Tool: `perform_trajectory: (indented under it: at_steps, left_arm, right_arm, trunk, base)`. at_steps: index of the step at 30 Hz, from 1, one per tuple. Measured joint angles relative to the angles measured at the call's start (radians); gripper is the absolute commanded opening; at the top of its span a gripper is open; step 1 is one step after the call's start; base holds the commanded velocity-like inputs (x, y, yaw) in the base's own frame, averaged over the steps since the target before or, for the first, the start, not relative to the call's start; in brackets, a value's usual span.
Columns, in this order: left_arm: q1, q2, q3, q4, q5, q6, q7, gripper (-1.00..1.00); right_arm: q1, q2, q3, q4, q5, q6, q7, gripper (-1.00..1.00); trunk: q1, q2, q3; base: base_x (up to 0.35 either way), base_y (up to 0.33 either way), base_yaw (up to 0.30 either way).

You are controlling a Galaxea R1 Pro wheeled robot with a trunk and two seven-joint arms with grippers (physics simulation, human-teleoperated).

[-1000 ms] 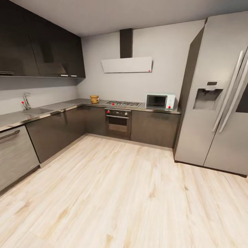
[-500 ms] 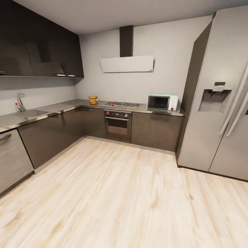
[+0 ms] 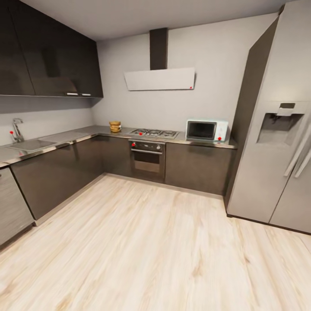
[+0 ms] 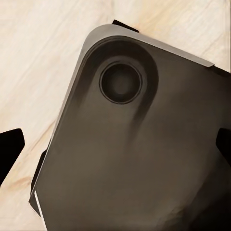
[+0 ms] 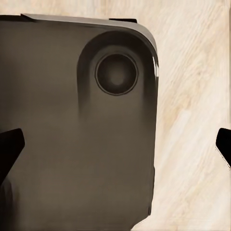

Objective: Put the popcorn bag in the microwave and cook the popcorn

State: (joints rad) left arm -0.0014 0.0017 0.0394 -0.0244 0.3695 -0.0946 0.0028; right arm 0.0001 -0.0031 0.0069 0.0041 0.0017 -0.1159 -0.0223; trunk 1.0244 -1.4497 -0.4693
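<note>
Across the wooden floor point(image 3: 164, 242), at the counter's point(image 3: 86, 131) far corner beside the stove point(image 3: 154, 133), sits our popcorn bag point(image 3: 115, 126); the microwave point(image 3: 207, 130) stands near the counter's right end. We should drive closer squarely, arms tucked. Both grippers' jaws spread apart, holding nothing.

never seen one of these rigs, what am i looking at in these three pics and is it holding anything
This is a simulated wheeled robot with two arms. The big picture comes from its head camera, looking across a kitchen. On the grey countertop stand a tan popcorn bag in the corner, a gas hob and a pale blue microwave with its door closed; a tall fridge stands at the right. The other two pictures come from cameras on its wrists, pointing down at the robot's own dark base over the wooden floor. Dark fingertips show at the edges of those wrist pictures, spread apart with nothing between them.
</note>
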Motion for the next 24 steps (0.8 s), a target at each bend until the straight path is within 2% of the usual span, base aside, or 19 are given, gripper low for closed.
perform_trajectory:
  at_steps: [24]
  left_arm:
    - [0.000,0.000,0.000,0.000,0.000,-0.002,0.000,1.00]
  right_arm:
    - [0.000,-0.001,0.000,0.000,-0.002,-0.005,0.000,1.00]
  trunk:
    - [0.000,0.000,0.000]
  base:
    - [0.324,0.000,0.000]
